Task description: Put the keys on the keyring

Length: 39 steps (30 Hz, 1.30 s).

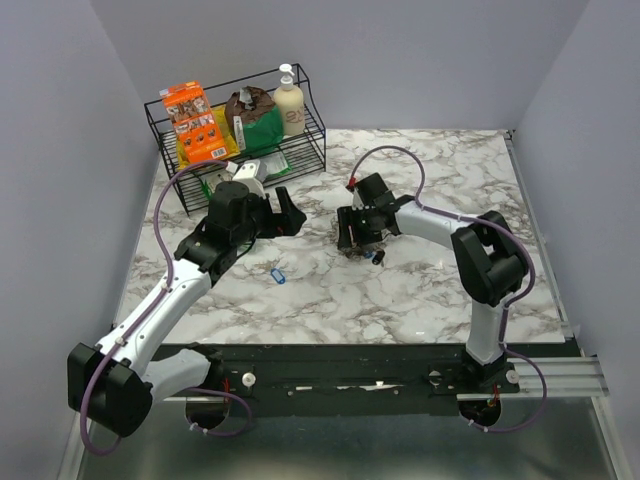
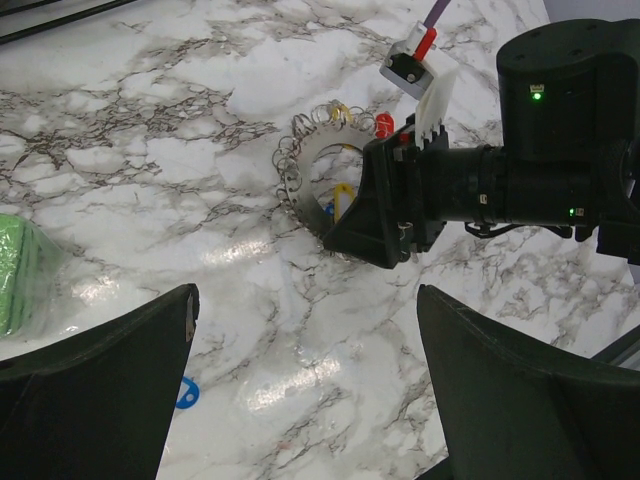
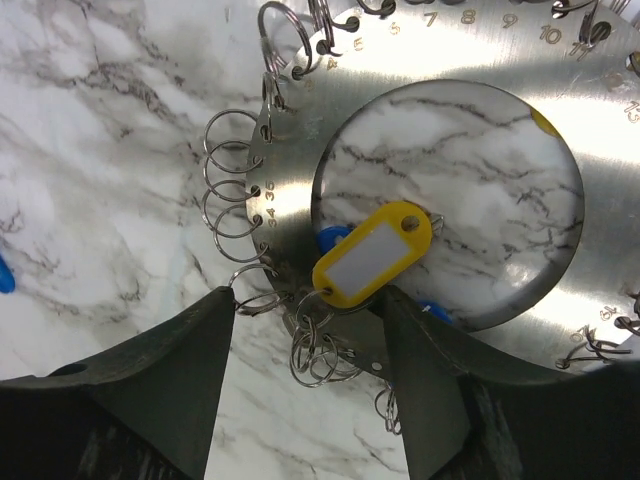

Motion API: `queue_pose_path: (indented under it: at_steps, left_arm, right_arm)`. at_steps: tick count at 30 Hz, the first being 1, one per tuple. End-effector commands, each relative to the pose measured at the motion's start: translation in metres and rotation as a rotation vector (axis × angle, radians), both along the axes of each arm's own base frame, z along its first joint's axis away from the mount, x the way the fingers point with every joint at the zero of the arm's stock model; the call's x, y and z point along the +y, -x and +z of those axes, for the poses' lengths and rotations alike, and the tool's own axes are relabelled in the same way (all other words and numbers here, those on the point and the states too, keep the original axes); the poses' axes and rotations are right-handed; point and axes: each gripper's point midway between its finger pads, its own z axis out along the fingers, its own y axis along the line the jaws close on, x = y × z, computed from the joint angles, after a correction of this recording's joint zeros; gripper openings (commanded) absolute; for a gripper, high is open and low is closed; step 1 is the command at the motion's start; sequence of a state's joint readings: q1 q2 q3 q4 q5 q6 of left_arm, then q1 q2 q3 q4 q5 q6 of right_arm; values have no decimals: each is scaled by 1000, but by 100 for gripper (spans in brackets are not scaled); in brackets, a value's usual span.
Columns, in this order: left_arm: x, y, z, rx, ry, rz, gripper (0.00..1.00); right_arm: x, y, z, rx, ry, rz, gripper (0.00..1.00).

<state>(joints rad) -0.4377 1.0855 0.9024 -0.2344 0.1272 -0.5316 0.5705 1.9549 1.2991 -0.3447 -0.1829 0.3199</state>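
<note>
The keyring (image 3: 440, 50) is a flat silver numbered disc with a round opening and many small split rings on its rim; it lies on the marble (image 2: 305, 160). A yellow key (image 3: 372, 252) hangs from one small ring, and blue keys (image 3: 330, 238) peek out beneath it. My right gripper (image 3: 308, 300) stands open astride the disc's rim, with the small rings and the yellow key's lower end between its fingers. A loose blue key (image 1: 278, 274) lies on the table and shows beside my left finger (image 2: 187, 392). My left gripper (image 2: 305, 310) hangs open over bare marble, holding nothing.
A black wire basket (image 1: 152, 110) at the back left holds an orange packet (image 1: 192, 122), a green-and-brown bag (image 1: 255, 120) and a bottle (image 1: 289, 100). A green packet (image 2: 15, 275) shows at the left wrist view's edge. Grey walls close in the table.
</note>
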Motion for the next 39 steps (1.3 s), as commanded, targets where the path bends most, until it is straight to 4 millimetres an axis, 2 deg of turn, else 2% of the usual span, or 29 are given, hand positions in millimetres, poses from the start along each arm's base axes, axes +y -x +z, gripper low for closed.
queue_pose_path:
  at_steps: [1, 4, 5, 7, 8, 13, 14, 16, 17, 19, 22, 28, 34, 39]
  left_arm:
    - [2, -3, -8, 20, 2, 20, 99]
    - [0, -5, -11, 30, 4, 18, 99]
    - [-1, -5, -12, 32, 4, 15, 99]
    - [-3, -8, -15, 42, 1, 12, 99]
    - [-4, -9, -15, 45, 1, 11, 99]
    - [-15, -15, -26, 92, -2, -26, 99]
    - [-16, -16, -27, 100, -3, -31, 99]
    - [-22, -21, -34, 122, -5, -35, 99]
    - [-24, -22, -37, 136, -9, -38, 99]
    - [-28, -27, -45, 172, -18, -40, 99]
    - [-39, -32, -58, 230, -37, -60, 99]
    - [-58, -39, -90, 354, -49, -80, 99]
    - [-72, -45, -103, 385, -59, -103, 99]
    - [-76, -48, -111, 410, -68, -108, 99]
  right_arm:
    - [-11, 48, -5, 126, 18, 72, 70]
    - [-13, 42, 14, 67, 12, 47, 73]
    - [-12, 38, 31, 22, -7, 39, 73]
    - [-15, 30, 51, -41, -12, 12, 75]
    - [-17, 27, 69, -89, -25, -2, 76]
    - [-42, 14, 101, -206, -12, -97, 82]
    - [-50, 16, 95, -194, -5, -119, 83]
    - [-67, 8, 98, -191, -50, -178, 82]
    - [-75, 12, 86, -152, -60, -198, 82]
    - [-93, 5, 84, -119, -149, -251, 82]
    - [-112, 4, 68, -60, -206, -295, 81]
    - [-112, 5, 51, 8, -264, -302, 80]
    - [-111, 4, 39, 36, -260, -302, 79]
    - [-107, 3, 30, 67, -265, -293, 77]
